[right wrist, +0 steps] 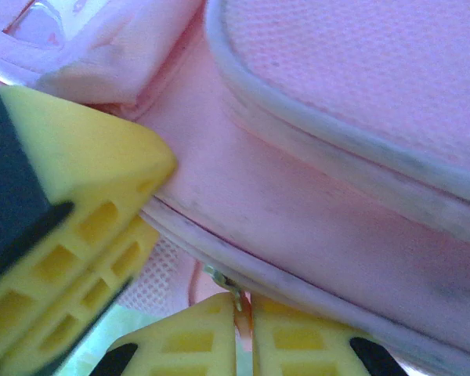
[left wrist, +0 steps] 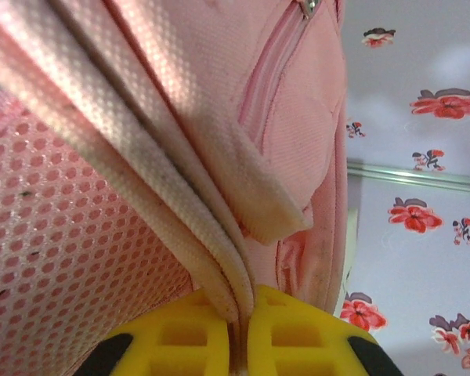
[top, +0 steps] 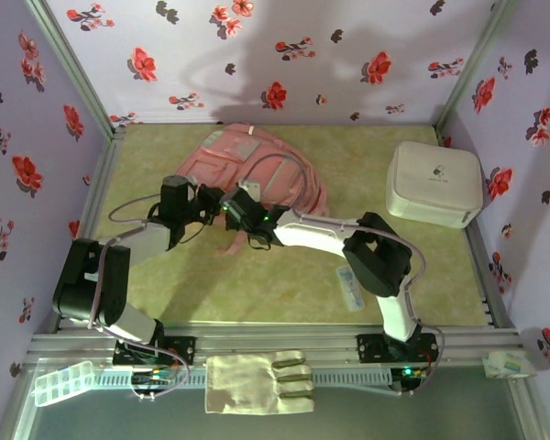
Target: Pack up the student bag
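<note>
Left gripper (left wrist: 241, 317) pinches student bag (left wrist: 290, 133) edge, right gripper its zipper pull.

student bag (left wrist: 298, 117) of matt woven cloth and mesh, white box (top: 434, 183) smooth plastic

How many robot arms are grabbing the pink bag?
2. The left arm reaches in from the near left, the right arm from the near right; both meet at the near edge of the pink bag, jaws shut on it. No others seem hidden.
</note>
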You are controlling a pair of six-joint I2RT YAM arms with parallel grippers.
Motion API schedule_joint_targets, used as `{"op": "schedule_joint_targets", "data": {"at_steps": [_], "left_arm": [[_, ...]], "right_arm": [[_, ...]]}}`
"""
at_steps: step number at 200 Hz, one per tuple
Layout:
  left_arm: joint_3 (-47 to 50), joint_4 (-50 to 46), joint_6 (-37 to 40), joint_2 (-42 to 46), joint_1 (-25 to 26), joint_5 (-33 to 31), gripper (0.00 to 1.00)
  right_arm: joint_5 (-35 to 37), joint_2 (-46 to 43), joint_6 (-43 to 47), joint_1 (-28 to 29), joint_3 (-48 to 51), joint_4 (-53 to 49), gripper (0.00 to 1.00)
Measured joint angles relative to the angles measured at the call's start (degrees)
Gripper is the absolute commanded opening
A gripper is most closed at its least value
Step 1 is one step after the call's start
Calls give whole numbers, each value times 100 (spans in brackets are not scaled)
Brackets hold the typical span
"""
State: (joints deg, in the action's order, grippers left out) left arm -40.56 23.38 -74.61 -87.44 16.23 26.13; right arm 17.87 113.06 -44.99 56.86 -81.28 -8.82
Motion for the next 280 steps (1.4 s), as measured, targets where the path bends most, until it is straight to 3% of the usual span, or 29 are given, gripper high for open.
{"op": "schedule_joint_targets", "data": {"at_steps": [70, 120, 192, 280], "left_arm": [[-22, -114, 146, -7, -63, 118, 0], [-22, -109, 149, -37, -87, 155, 0], [-22, -111, 170, -37, -87, 157, 1], [-22, -107, 175, -37, -103, 170, 1]], "right_arm": [[332, -1084, -111, -98, 1434, -50, 15], [289, -975, 9, -164, 1279, -256, 25], [219, -597, 153, -192, 968, -431, 32], [186, -374, 658, -214, 704, -564, 27]]}}
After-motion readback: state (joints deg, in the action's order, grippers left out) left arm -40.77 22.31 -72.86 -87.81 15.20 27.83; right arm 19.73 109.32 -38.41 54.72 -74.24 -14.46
